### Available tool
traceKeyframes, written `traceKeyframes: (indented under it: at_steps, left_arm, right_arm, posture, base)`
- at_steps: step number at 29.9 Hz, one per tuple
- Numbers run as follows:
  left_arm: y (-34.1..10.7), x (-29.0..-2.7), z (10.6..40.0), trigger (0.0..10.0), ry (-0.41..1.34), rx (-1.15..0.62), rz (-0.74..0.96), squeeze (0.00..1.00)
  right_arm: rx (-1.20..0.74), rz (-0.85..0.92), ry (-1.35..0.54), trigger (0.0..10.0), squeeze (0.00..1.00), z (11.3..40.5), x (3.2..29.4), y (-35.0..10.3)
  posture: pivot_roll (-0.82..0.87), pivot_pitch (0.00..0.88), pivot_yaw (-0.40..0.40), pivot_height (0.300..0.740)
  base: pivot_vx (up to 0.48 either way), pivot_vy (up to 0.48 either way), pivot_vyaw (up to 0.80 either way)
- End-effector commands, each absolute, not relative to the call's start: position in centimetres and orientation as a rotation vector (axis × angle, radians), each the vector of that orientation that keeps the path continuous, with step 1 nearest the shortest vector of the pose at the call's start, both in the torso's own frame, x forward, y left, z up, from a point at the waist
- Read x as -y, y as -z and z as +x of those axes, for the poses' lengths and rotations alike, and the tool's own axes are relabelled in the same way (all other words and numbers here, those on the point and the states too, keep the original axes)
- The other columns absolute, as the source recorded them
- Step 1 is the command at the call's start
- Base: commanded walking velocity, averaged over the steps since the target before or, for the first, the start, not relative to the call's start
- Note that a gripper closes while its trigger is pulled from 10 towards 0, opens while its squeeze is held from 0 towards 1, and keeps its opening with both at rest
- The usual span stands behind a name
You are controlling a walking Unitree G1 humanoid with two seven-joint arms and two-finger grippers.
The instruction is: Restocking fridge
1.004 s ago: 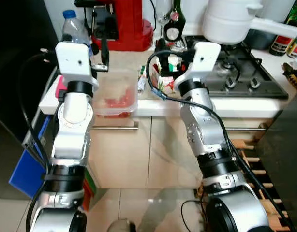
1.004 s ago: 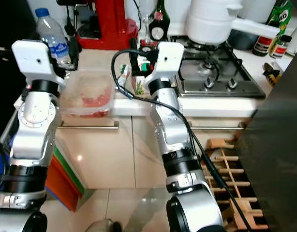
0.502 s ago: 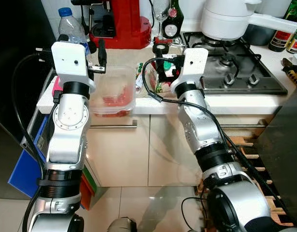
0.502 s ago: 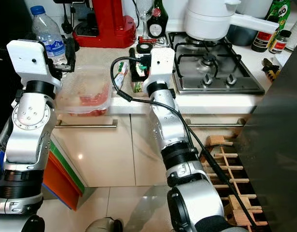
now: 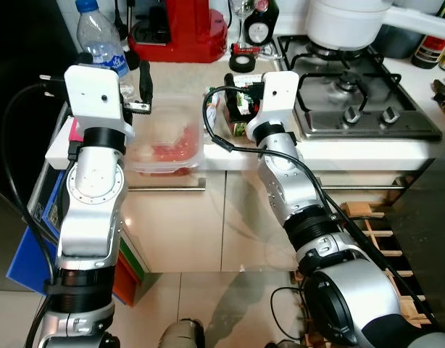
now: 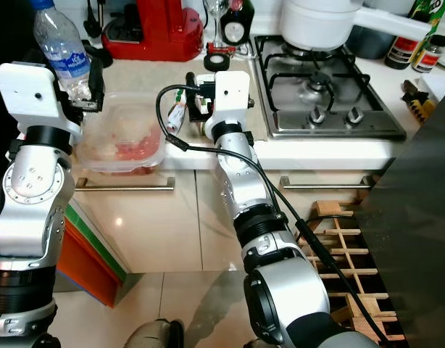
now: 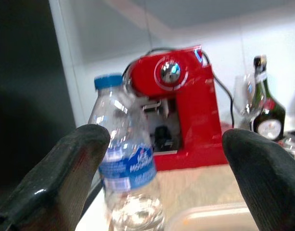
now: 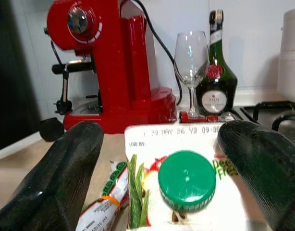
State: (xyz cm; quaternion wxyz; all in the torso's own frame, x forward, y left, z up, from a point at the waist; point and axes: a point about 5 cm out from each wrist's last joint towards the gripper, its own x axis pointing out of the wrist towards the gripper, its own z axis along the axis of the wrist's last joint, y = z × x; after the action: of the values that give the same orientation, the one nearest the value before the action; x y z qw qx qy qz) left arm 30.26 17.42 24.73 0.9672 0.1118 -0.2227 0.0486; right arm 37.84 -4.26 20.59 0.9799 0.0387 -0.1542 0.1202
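Kitchen worktop [image 5: 175,76] of pale beige beside a gas hob [image 5: 367,109], with white cupboard fronts and a tiled floor below. The right gripper [image 8: 171,178] is held at the worktop's front edge, its fingers spread either side of a juice carton [image 8: 186,178] with a green cap, not visibly touching it; a small wrapped tube [image 8: 102,207] lies just beside the carton. The left gripper [image 7: 162,163] is likewise spread, facing a water bottle [image 7: 126,168] with a blue cap, above a clear lidded food container [image 5: 168,138] holding something red. Behind stand a red coffee machine [image 8: 109,62], a wine glass [image 8: 190,57] and a dark bottle [image 8: 217,72]. A white pot [image 5: 346,22] on the hob is cut off by the frame edge.
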Motion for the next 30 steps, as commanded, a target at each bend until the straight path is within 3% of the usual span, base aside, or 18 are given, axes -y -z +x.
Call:
traceKeyframes:
  at_steps: [1,17,19,30]
  left_arm:
    - [-25.2,-17.6,30.0,10.0,-0.101,0.459,0.242,0.00]
    - [-25.3,-17.9,29.8,10.0,-0.107,0.440,0.254,0.00]
    - [-25.3,-17.9,29.8,10.0,-0.107,0.438,0.255,0.00]
    - [-25.1,-17.7,30.0,10.0,-0.096,0.431,0.260,0.00]
  right_arm:
    - [0.339,0.067,-0.243,10.0,0.00,38.1,4.0,-21.4]
    - [0.276,0.075,-0.123,10.0,0.00,39.3,5.7,-21.1]
    - [0.273,0.089,-0.122,0.0,0.00,39.3,5.7,-21.1]
    - [0.269,0.109,-0.163,0.0,0.00,39.2,5.3,-20.9]
  posture:
    - [0.23,0.135,0.031,0.740]
    - [0.23,0.147,0.032,0.740]
    - [0.23,0.147,0.032,0.740]
    - [0.23,0.120,0.022,0.740]
  base:
    - [0.000,0.000,0.00]
    - [0.000,0.000,0.00]
    - [0.000,0.000,0.00]
    - [0.000,0.000,0.00]
